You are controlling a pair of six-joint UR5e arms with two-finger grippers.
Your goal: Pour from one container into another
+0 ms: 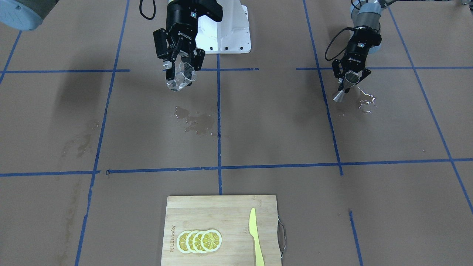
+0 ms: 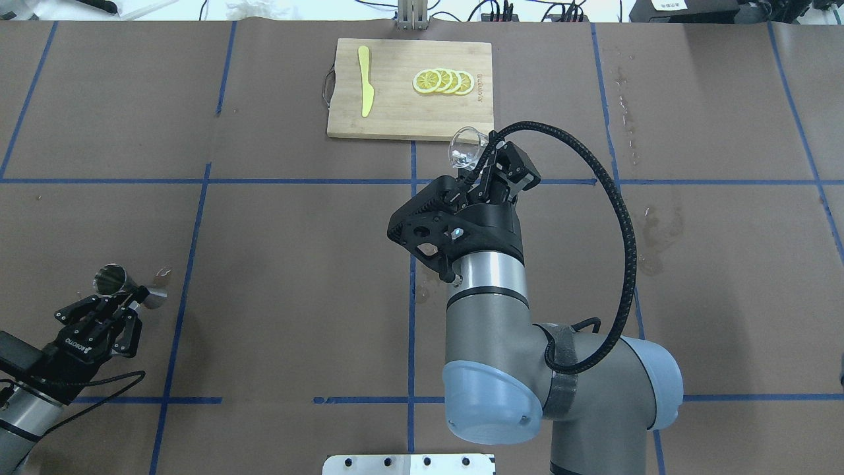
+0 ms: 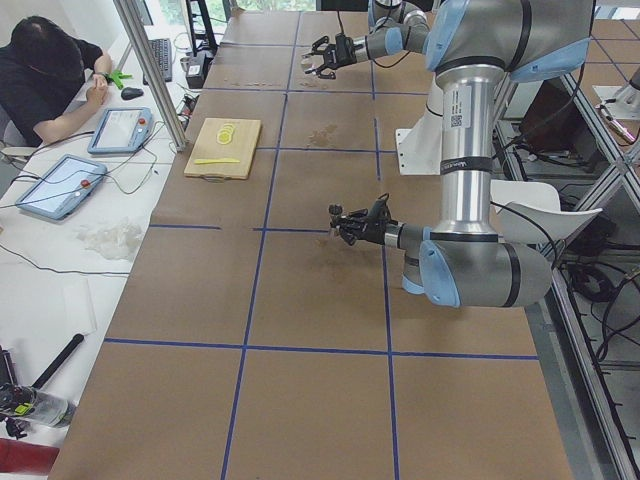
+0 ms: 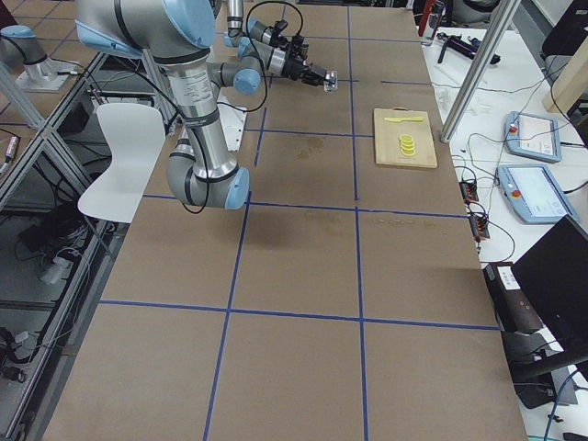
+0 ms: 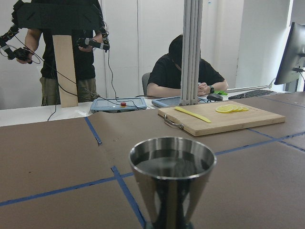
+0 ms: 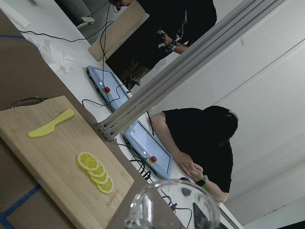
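holding the steel jigger [image 1: 346, 85] at its narrow waist, the left gripper [image 1: 349, 75] is pinching it over the robot's left side of the table [image 1: 266, 125]. it's well apart from the clear glass [image 1: 180, 78], which the right gripper [image 1: 180, 62] is clamping by the wall, tilted, nearer the middle. i'm judging the jigger light, rigid and slick, so the waist is looking like the safe grip. the glass is looking thin and breakable, wanting a gentle squeeze below the rim. the left wrist view is showing liquid sitting in the jigger's upper cup. whether the glass is holding anything, i cannot tell. wet patches [image 1: 194, 120] are glistening on the table.
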